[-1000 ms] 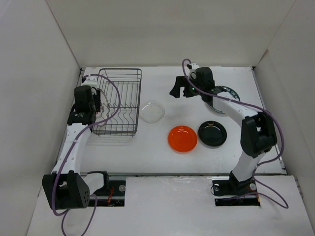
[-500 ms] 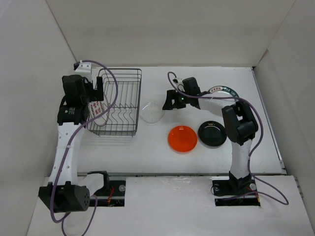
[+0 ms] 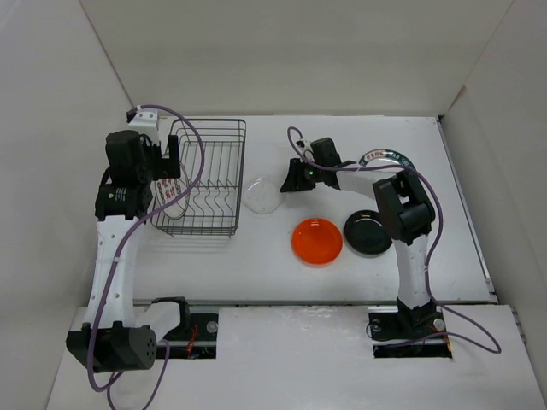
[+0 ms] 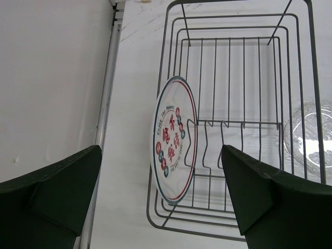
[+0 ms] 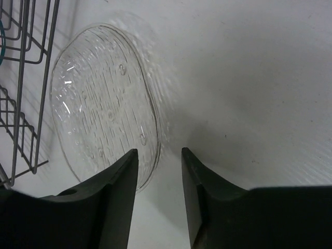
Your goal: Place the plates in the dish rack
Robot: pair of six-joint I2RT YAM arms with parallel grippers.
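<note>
Clear plate (image 5: 104, 98): lying flat, centre of top view, just right of the dish rack (image 3: 201, 229).
Right gripper (image 5: 158, 155): narrowly parted, empty, at the plate's rim; plate lies upper left.
Left gripper (image 4: 161, 150): spread wide, empty, over the rack.
Nearer arm: right.

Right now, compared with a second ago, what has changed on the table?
The right gripper swung left toward the clear plate and now sits open at that plate's rim. The left gripper drew back from the dish rack, open, leaving the red-character plate standing on edge at the rack's left side. The clear plate, orange plate, black plate and green-rimmed plate lie where they were.
</note>
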